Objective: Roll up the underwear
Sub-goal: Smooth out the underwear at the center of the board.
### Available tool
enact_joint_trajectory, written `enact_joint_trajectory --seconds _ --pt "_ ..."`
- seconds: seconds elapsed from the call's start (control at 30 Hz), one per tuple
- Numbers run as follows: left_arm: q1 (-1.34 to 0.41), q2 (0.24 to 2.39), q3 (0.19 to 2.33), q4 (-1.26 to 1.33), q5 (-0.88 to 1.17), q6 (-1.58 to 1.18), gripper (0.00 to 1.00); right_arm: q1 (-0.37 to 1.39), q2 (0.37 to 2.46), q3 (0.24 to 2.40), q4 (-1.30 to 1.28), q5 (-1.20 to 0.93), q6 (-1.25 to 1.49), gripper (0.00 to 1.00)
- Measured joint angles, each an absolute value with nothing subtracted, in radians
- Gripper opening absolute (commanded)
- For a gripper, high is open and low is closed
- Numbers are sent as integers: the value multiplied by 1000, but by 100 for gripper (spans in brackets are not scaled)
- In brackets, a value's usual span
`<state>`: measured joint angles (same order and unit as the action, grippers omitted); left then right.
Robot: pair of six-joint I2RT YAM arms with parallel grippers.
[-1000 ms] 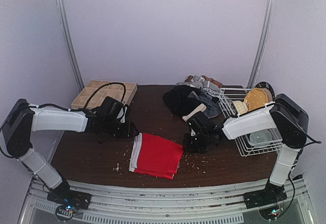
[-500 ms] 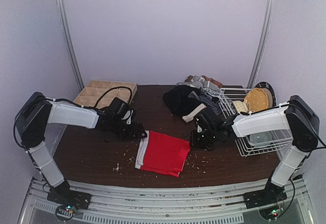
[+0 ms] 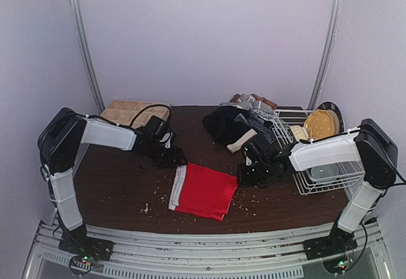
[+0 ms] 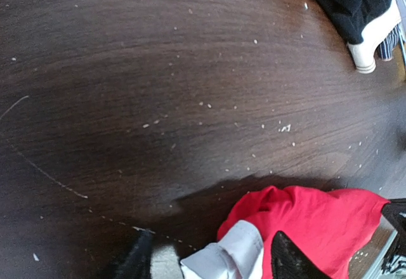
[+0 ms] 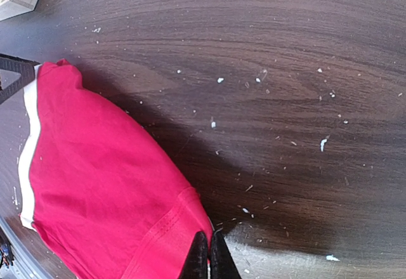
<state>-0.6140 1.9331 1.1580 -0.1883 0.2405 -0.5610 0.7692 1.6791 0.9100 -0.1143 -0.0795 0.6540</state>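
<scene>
Red underwear (image 3: 204,193) with a pale waistband (image 4: 238,253) lies flat on the dark table (image 3: 114,184), near the middle front. My left gripper (image 3: 176,162) is at its far left corner, open, with its jaws (image 4: 212,259) on either side of the bunched waistband. At the cloth's far right corner, my right gripper (image 3: 243,179) is low on the table. Its fingers (image 5: 210,253) are shut on the red hem (image 5: 184,228). More underwear (image 3: 238,123), black, striped and pale, is heaped at the back of the table.
A wooden grid tray (image 3: 124,111) stands at the back left. At the right is a wire rack (image 3: 320,165) holding a yellow plate (image 3: 319,123). Pale crumbs (image 5: 323,143) are scattered over the table.
The red underwear has slid a little to the right with my right gripper. My left arm has followed it rightwards, to the waistband corner.
</scene>
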Motion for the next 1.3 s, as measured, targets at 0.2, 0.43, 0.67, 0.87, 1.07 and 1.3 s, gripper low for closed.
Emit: enact_joint_trajectory --seconds 0.2,0.43,0.67,0.87,1.07,1.3 --pt "-612 1950 1159 -180 289 -556 27 765 1679 910 -116 -80 652 0" --pt "-609 1965 1149 -157 350 -543 0 763 1679 910 -117 -82 651 0" --pt "-607 1958 1100 -49 424 -527 0 762 1679 910 -114 -81 649 0" --pt "-607 1897 1037 46 470 -495 0 762 1671 912 -109 -68 630 0" --pt "-607 1810 933 177 486 -472 0 762 1637 913 -107 -56 619 0" --pt "-607 1787 807 323 502 -451 0 763 1573 860 -65 -47 598 0"
